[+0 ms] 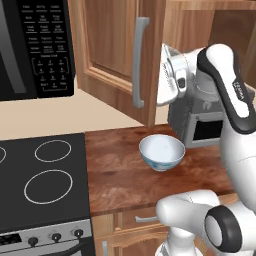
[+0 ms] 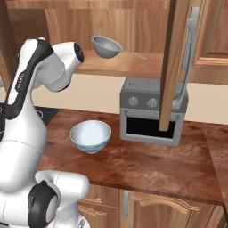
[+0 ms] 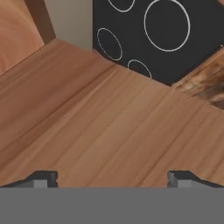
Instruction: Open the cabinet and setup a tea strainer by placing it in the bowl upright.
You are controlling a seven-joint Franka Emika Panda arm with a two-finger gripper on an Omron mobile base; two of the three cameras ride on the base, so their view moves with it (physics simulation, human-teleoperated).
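From the left base view we see the arm rising at the lower right, bent at the elbow and reaching up, its hand raised just right of the open cabinet door and its long grey handle. Below the hand the white bowl stands upright on the wooden table, with a pale bluish inside and a faint pattern near its foot; a small grey oven sits behind it, the black stove lies to the left and the microwave hangs above that. From the right base view we see the arm bent high at the left, its wrist turned toward the cabinet shelf. The tea strainer rests on that shelf, a grey mesh basket with its thin handle pointing right, well above the bowl and apart from it. The second cabinet door stands open, edge on, in front of the oven. In the hand view we see the jaws spread wide with nothing between them, the two dark tips far apart over a wooden surface, with the stove's rings beyond it.
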